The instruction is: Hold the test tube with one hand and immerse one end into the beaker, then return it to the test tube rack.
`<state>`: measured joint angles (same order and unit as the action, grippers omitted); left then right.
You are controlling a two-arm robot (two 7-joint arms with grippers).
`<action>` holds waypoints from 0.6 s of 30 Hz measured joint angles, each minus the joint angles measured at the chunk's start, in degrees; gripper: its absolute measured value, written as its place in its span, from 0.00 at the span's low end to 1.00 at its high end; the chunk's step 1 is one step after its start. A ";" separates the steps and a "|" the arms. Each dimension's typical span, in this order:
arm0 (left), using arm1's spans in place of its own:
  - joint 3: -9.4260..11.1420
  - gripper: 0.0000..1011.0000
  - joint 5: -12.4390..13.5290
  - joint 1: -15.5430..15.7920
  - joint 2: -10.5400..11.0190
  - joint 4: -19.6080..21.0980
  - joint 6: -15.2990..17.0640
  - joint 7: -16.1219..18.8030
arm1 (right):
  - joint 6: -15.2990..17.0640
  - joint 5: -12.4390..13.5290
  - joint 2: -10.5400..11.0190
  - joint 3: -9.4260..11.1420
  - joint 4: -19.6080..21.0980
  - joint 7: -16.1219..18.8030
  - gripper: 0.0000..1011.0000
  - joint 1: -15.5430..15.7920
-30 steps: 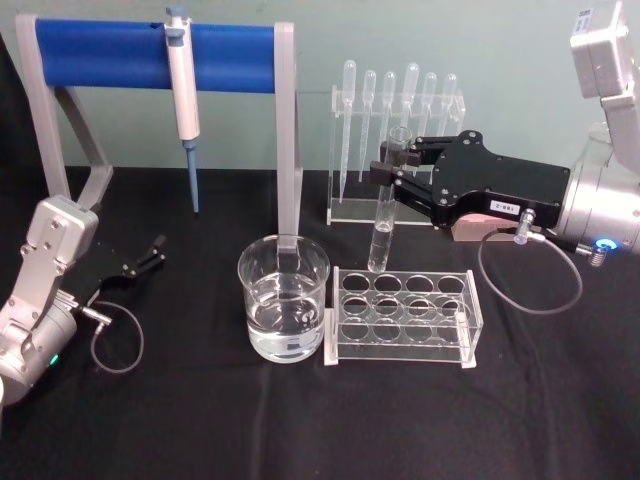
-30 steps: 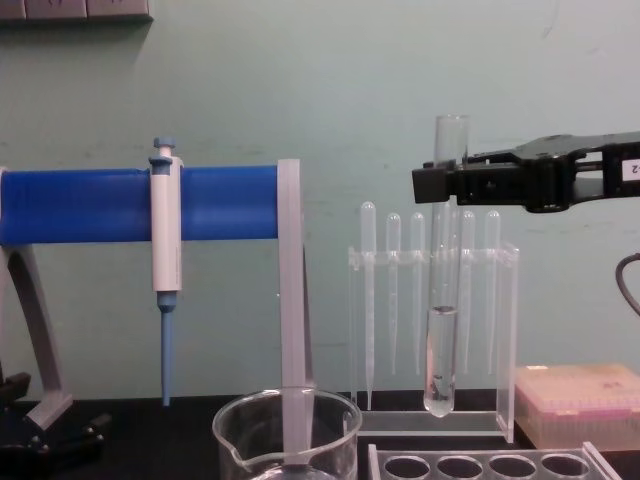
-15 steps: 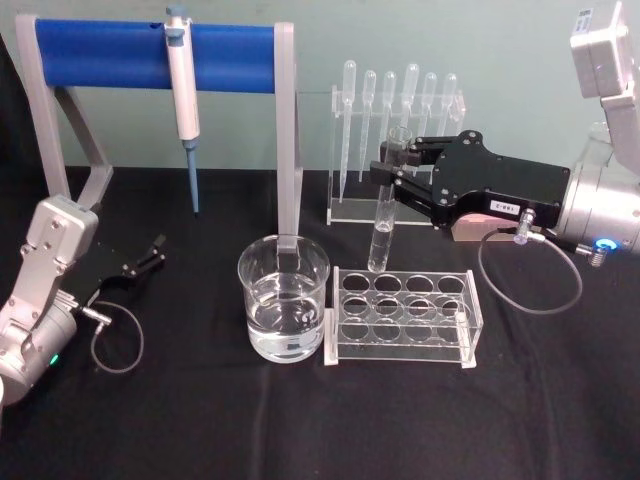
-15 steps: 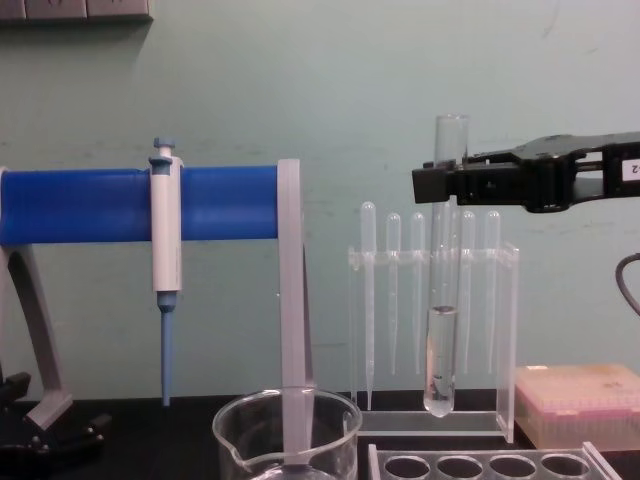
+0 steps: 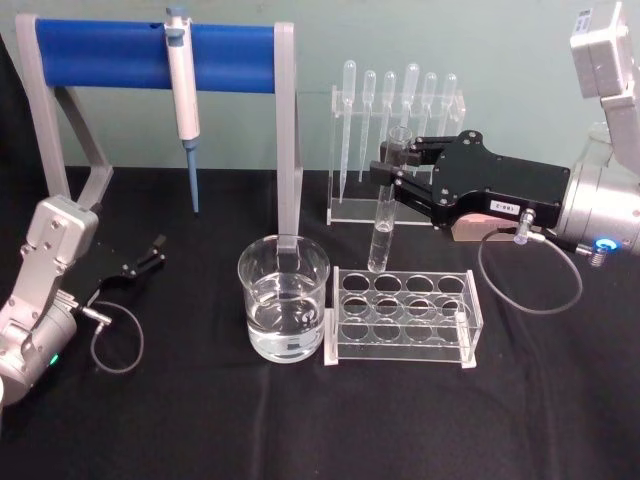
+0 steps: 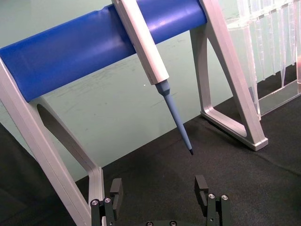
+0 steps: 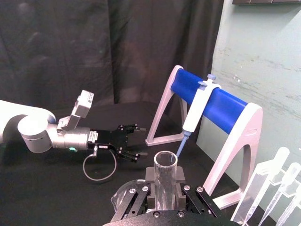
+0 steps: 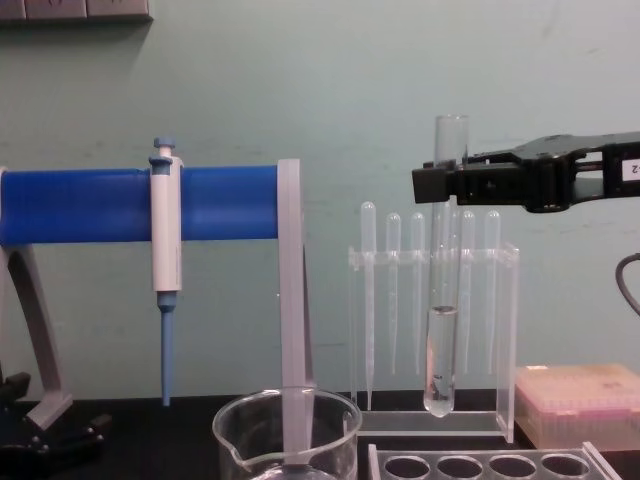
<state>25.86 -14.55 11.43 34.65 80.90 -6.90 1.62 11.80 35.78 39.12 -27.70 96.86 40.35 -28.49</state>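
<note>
The test tube (image 5: 381,228) hangs upright in the air, partly filled with clear liquid, its round bottom just above the back edge of the clear rack. My right gripper (image 5: 390,178) is shut on its upper part, below the rim. In the chest view the test tube (image 8: 441,350) hangs right of the beaker (image 8: 287,435), gripped by the right gripper (image 8: 440,185). The beaker (image 5: 284,300) holds water and stands left of the rack. The right wrist view looks down on the tube's rim (image 7: 164,162). My left gripper (image 5: 155,250) rests open at the table's left; its fingers (image 6: 202,186) hold nothing.
A clear rack (image 5: 405,315) with round holes sits beside the beaker. A blue-barred stand (image 5: 150,55) at the back left carries a hanging pipettor (image 5: 183,100). Several plastic pipettes (image 5: 395,100) hang in an acrylic holder behind the tube. A pink box (image 8: 585,400) lies at the right.
</note>
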 joint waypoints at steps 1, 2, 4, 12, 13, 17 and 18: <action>0.00 0.99 0.00 0.00 0.00 0.00 0.00 0.00 | 0.00 0.00 0.00 0.00 0.00 0.00 0.24 0.00; 0.00 0.99 0.00 0.00 0.00 0.00 0.00 0.00 | 0.00 0.00 0.00 0.00 0.00 0.00 0.24 0.00; 0.00 0.99 0.00 0.00 0.00 0.00 0.00 0.00 | 0.00 0.00 0.00 0.00 0.00 0.00 0.24 0.00; 0.00 0.99 0.00 0.00 0.00 0.00 0.00 0.00 | 0.00 0.00 0.00 0.00 0.00 0.00 0.24 0.00; 0.00 0.99 0.00 0.00 0.00 0.00 0.00 0.00 | 0.00 0.00 0.00 0.00 0.00 0.00 0.24 0.00; 0.00 0.99 0.00 0.00 0.00 0.00 0.00 0.00 | 0.00 0.00 0.00 0.00 0.00 0.00 0.24 0.00; 0.00 0.99 0.00 0.00 0.00 0.00 0.00 0.00 | 0.00 0.00 0.00 0.00 0.00 0.00 0.24 0.00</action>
<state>25.86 -14.55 11.43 34.65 80.90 -6.91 1.62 11.80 35.78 39.12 -27.70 96.86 40.35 -28.49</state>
